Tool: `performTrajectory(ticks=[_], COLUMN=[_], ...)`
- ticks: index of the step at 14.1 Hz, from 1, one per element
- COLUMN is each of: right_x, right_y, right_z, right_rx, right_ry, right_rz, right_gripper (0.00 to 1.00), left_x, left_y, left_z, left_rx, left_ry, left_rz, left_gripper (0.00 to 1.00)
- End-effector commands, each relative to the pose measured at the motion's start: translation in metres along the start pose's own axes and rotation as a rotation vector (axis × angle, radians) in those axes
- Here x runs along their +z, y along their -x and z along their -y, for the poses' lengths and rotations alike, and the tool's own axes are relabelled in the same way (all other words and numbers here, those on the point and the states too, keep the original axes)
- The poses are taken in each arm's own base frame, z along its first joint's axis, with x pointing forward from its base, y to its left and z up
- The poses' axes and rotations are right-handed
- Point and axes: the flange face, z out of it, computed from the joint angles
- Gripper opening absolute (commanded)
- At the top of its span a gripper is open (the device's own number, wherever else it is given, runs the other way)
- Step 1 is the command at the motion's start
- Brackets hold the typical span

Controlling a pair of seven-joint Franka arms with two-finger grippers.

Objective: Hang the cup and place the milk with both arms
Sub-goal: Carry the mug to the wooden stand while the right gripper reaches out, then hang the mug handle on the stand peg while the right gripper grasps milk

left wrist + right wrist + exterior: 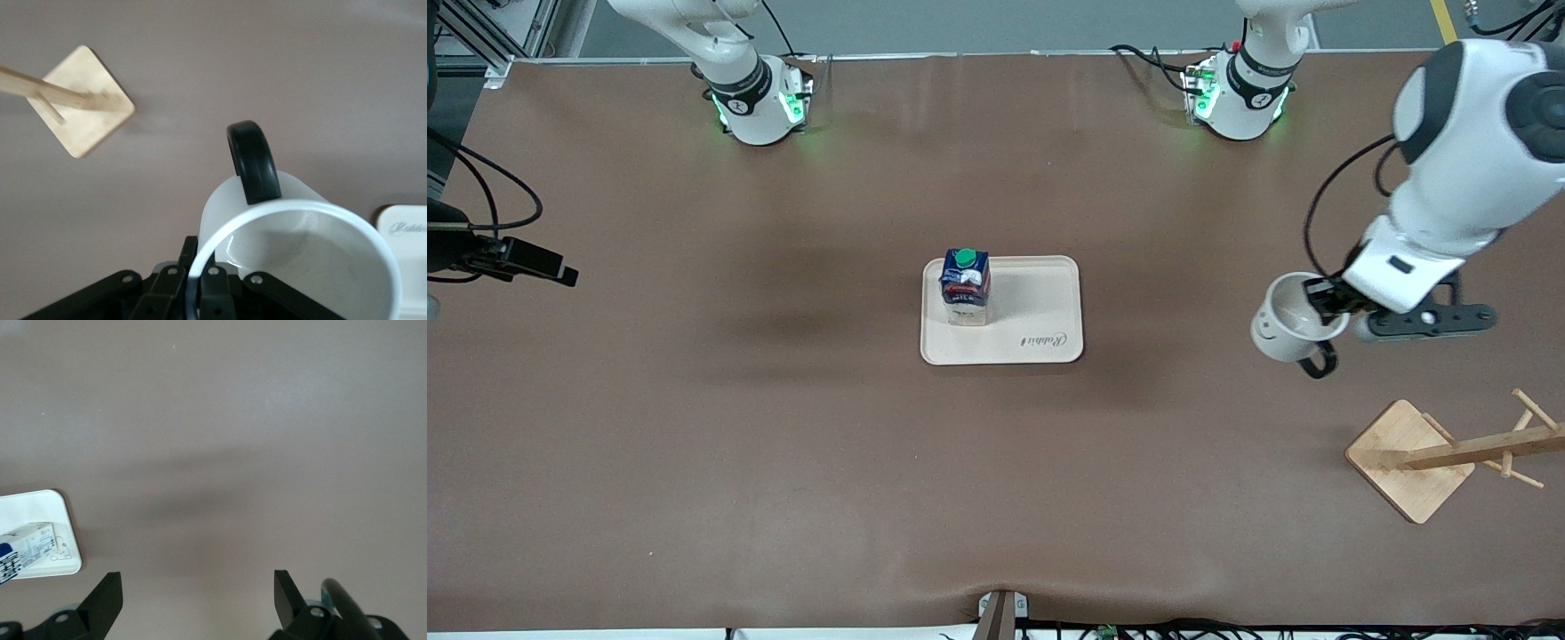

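The white cup with its black loop handle hangs tilted in the air, toward the left arm's end of the table. My left gripper is shut on its rim; in the left wrist view the gripper pinches the cup with one finger inside and one outside. The smiley face shows in the front view. The dark-blue milk carton with a green cap stands upright on the beige tray at mid table. My right gripper is open and empty over bare table at the right arm's end.
A wooden cup rack with pegs stands nearer the front camera than the cup, at the left arm's end; it also shows in the left wrist view. The right wrist view shows the tray's corner with the milk.
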Motion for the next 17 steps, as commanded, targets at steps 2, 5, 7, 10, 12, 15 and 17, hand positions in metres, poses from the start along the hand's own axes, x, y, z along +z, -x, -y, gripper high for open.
performTrajectory(ticks=[2, 5, 7, 10, 12, 15, 17], right_x=[0.008, 0.030, 0.054, 0.104, 0.144, 0.189, 0.218], right_y=[0.006, 0.024, 0.040, 0.069, 0.089, 0.115, 0.124], right_z=[0.045, 0.145, 0.213, 0.301, 0.349, 0.402, 0.424], right_rx=[-0.032, 0.122, 0.124, 0.217, 0.243, 0.309, 0.304], right_ry=[-0.035, -0.058, -0.053, -0.060, 0.000, 0.065, 0.068], right_rz=[0.017, 0.048, 0.024, -0.022, -0.025, -0.098, -0.104], right_gripper=[1.00, 1.00, 1.00, 1.00, 1.00, 1.00, 1.00], left_x=[-0.009, -0.003, 0.005, 0.017, 0.022, 0.029, 0.039], left_y=[-0.006, -0.011, -0.014, -0.027, -0.035, -0.043, -0.041], left_z=[0.052, 0.090, 0.116, 0.151, 0.173, 0.191, 0.208], left_rx=[0.146, 0.272, 0.329, 0.421, 0.470, 0.513, 0.519], left_ry=[-0.014, -0.011, -0.015, 0.001, 0.013, 0.025, 0.036], left_rz=[-0.001, 0.005, 0.015, 0.007, -0.001, -0.009, -0.001], left_gripper=[0.00, 0.00, 0.00, 0.00, 0.00, 0.00, 0.00])
